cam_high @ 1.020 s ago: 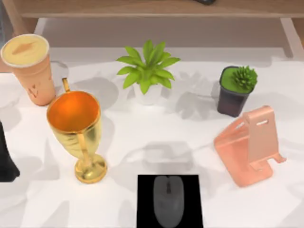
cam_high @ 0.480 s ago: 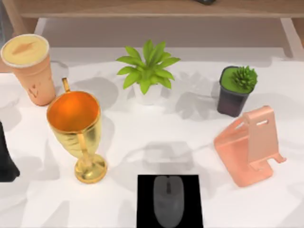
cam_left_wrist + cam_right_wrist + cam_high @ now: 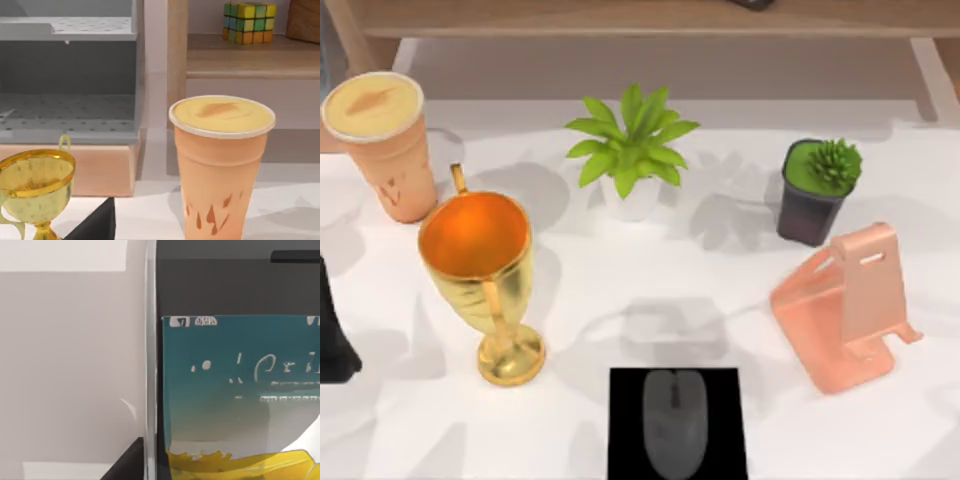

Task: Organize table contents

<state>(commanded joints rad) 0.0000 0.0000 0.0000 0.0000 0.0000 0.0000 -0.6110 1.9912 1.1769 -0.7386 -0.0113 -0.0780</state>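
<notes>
The orange paper cup (image 3: 382, 150) with its cream top stands upright at the table's (image 3: 620, 290) far left; the left wrist view faces it (image 3: 220, 165) from close by. The grey mouse (image 3: 673, 420) lies on a black pad (image 3: 625, 430) at the front middle. A dark part of my left arm (image 3: 334, 345) sits at the left edge, in front of the cup and apart from it. The right wrist view looks at the smartphone (image 3: 240, 390) from very close: a silver edge (image 3: 150, 360) and a teal and yellow screen. A dark piece of my right gripper (image 3: 127, 462) pokes in beside the phone.
A gold goblet (image 3: 480, 280) stands just in front of the cup. A leafy plant (image 3: 630, 150) and a succulent pot (image 3: 815, 190) stand at the back, a pink phone stand (image 3: 845, 305) at the right. A wooden shelf (image 3: 250, 55) behind holds a colour cube (image 3: 248, 22).
</notes>
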